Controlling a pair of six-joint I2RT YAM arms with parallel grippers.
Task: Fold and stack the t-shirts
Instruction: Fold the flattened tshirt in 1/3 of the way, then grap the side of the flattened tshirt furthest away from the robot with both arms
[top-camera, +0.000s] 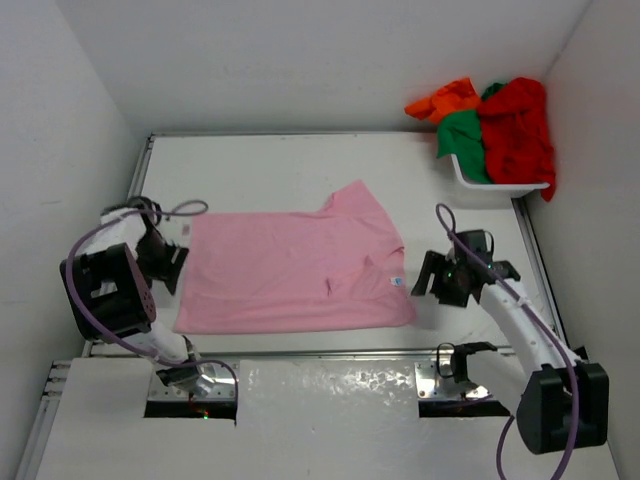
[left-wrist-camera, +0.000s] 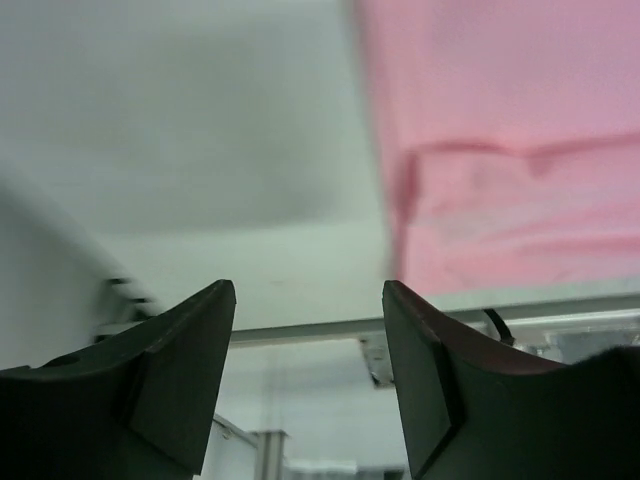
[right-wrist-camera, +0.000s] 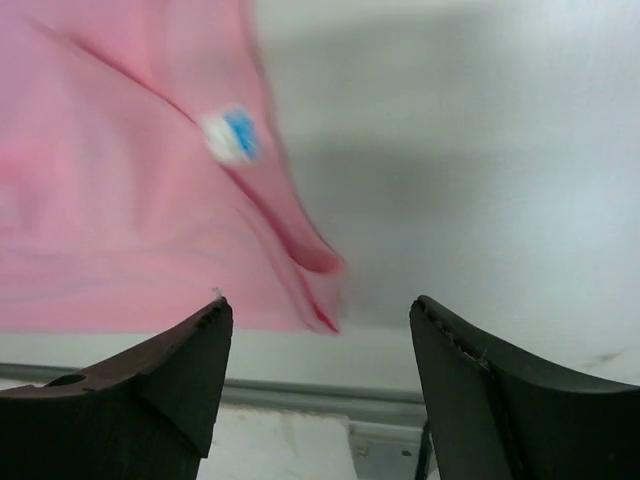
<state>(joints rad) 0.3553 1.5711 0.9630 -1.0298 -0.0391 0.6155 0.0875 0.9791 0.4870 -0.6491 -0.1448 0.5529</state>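
Left gripper (top-camera: 168, 262): jaws stand partly apart, nothing between them. In the left wrist view both dark fingertips (left-wrist-camera: 215, 310) hang over bare table (top-camera: 260, 165). The left edge of the light pink t-shirt (top-camera: 300, 270) lies just beyond the tips, not pinched. Whether a finger brushes the cloth, cannot tell.

Right gripper (top-camera: 432, 276): jaws wide apart, empty. It sits just off the shirt's right near corner. In the right wrist view the pink hem reaches into the gap between the fingers, with white tabletop beyond.

Light pink t-shirt: lies flat across the middle of the table between the two grippers, long side running left to right. One sleeve points toward the far side. A small white and blue label (top-camera: 397, 282) shows near its right edge.

Far right corner: white basket (top-camera: 500, 186) against the wall. The green t-shirt (top-camera: 462, 135) lies in its left part. The bright red t-shirt (top-camera: 520, 125) is heaped over it and hangs past the right rim. The orange t-shirt (top-camera: 445, 100) is bunched at the far left of the heap.
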